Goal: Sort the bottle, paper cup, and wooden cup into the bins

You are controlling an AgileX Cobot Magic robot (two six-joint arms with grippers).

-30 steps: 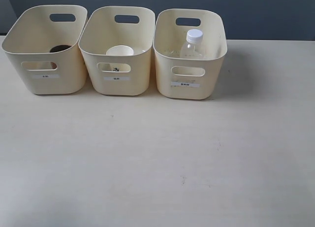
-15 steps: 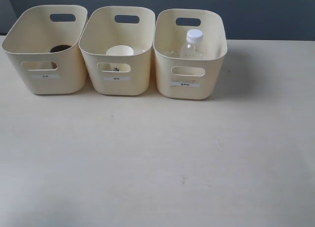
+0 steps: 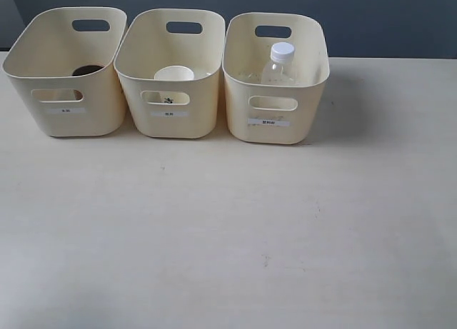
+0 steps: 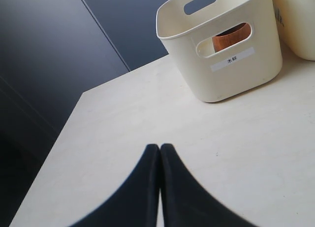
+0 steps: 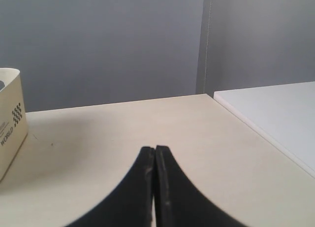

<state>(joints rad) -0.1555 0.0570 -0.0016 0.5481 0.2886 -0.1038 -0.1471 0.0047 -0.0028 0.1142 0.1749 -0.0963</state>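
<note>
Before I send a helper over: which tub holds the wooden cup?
Three cream tubs stand in a row at the back of the table. The wooden cup sits in the left tub. It is dark brown, while the middle tub holds a white paper cup and the right one a clear bottle.

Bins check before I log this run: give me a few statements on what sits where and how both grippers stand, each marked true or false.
1. The bottle stands in the right bin. True.
2. The paper cup lies on the table. False: it sits in the middle bin.
3. The wooden cup is in the left bin. True.
4. The left gripper holds the wooden cup. False: it is shut and holds nothing.
5. The right gripper is open. False: it is shut.
</note>
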